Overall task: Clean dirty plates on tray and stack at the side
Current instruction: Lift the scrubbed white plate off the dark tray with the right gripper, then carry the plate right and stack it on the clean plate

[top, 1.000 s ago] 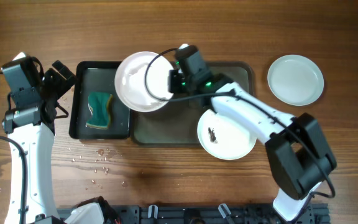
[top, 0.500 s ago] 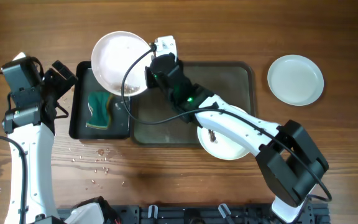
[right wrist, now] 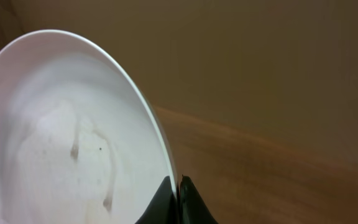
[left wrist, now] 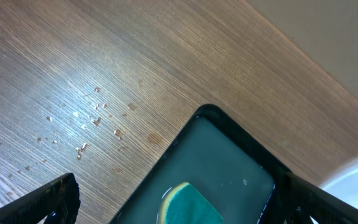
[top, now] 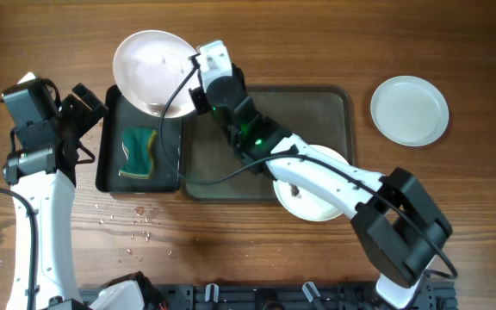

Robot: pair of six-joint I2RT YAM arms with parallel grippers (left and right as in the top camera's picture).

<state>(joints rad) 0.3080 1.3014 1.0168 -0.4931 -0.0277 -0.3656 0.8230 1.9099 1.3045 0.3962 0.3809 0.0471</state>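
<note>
- The right gripper (top: 195, 82) is closed on the right-hand rim of one plate (top: 149, 67); the right wrist view shows its two dark fingers (right wrist: 174, 200) pinching the thin white edge.
- That held plate is lifted and tilted. From overhead it sits over the far end of the small black tray (top: 108, 142) and the table beyond it, to the left of the large tray (top: 321, 108).
- Its inner face shows faint greyish marks, seen best from the right wrist.
- The left gripper (left wrist: 176, 186) has its jaws spread wide with nothing between them. It hangs at the left side of the scene, above the table (top: 455, 198) and the black tray's left corner.
- A green sponge (top: 139, 151) with a yellow layer lies in the black tray.
- A second plate (top: 327, 200) lies at the near edge of the large tray, overhanging the rim toward the near side. The right arm crosses over part of it, and a small black smear (top: 294, 188) marks it.
- A third plate (top: 409, 109), with no mark to be seen, lies on the table at the far right, apart from the large tray.
- Small water drops (top: 136, 226) speckle the wood just near of the black tray.
</note>
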